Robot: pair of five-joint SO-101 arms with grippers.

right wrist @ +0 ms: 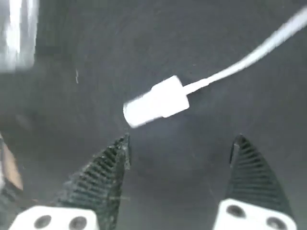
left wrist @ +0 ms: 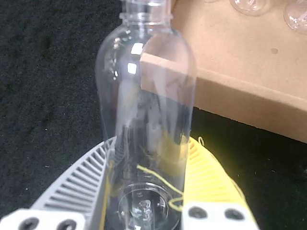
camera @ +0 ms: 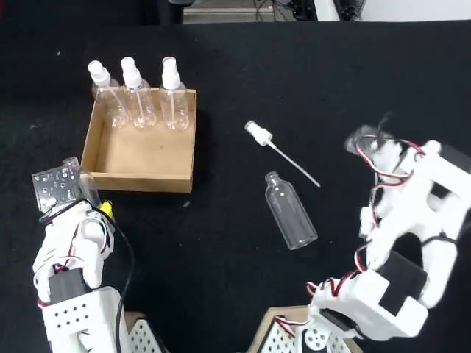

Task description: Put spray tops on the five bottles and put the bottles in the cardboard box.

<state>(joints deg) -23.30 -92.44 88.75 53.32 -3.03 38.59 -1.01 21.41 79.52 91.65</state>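
Bottle (left wrist: 144,120), capless, tight in left jaws — right jaws wide, spray top (right wrist: 156,103) just ahead.

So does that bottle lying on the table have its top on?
Off. The bottle has a bare neck; a spray top lies apart from it.

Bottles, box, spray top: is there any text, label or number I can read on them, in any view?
None readable. The cardboard box is plain; the three capped bottles in it, the lying bottle and the held bottle in the left gripper are clear and unlabelled; the loose spray top bears no mark.
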